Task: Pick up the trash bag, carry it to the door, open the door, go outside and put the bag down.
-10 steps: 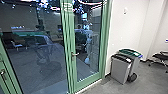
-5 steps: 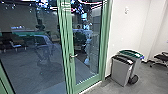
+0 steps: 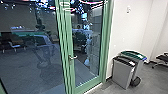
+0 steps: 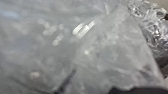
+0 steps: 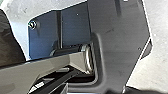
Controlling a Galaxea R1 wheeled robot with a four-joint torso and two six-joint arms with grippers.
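Grippers' states I can't tell; trash bag (image 4: pixel 107 52) is translucent, bin's (image 3: pixel 122 75) white patch (image 3: pixel 132 63) unreadable.

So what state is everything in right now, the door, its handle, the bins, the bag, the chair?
Glass door: looks shut
Door handle: roughly level
Black-topped bin: upright
Green-topped bin: upright
Trash bag: creased; can't tell if held
Chair: upright, partly cut off

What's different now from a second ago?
The robot's own viewpoint has shifted, apparently a little closer to the glass door: the door handle sits lower in the head view, the bins lower and further right. Whether anything was gripped or released, I can't tell. The door still looks shut, and the bins still stand by the wall.
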